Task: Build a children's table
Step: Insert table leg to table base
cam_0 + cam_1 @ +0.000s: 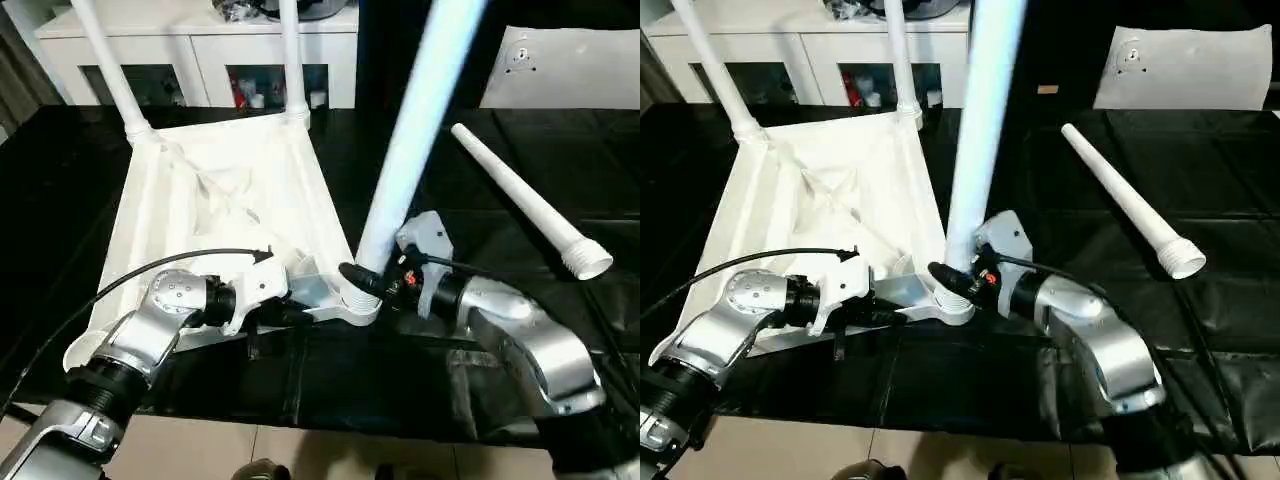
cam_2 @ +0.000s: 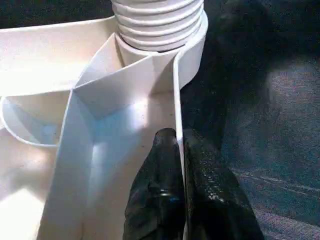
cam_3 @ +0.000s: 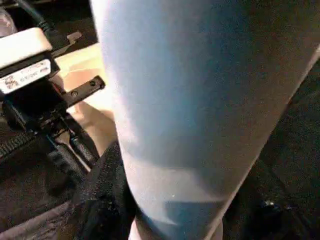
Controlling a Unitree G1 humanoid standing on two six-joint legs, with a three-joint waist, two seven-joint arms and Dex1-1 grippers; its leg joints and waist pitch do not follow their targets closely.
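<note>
While third leg (image 1: 405, 140) seats in near corner socket (image 1: 352, 300), left end effector (image 2: 177, 150) pinches tabletop (image 1: 240, 190) rim as anchor; right end effector (image 1: 372, 283) clamps leg base for turning. Fourth leg (image 1: 525, 200) lies spare on bench (image 1: 500, 330).

The leg (image 1: 415, 120) standing in the near corner socket (image 1: 352, 305) runs out past the head views' upper edge, and its outline is smeared there; the two legs (image 1: 108, 65) at the far corners are cut off the same way. Up close in the right wrist view that near leg hides the right hand (image 1: 368, 280) and its fingers almost wholly. What sits behind the cabinet (image 1: 200, 50) glass is too small to tell
</note>
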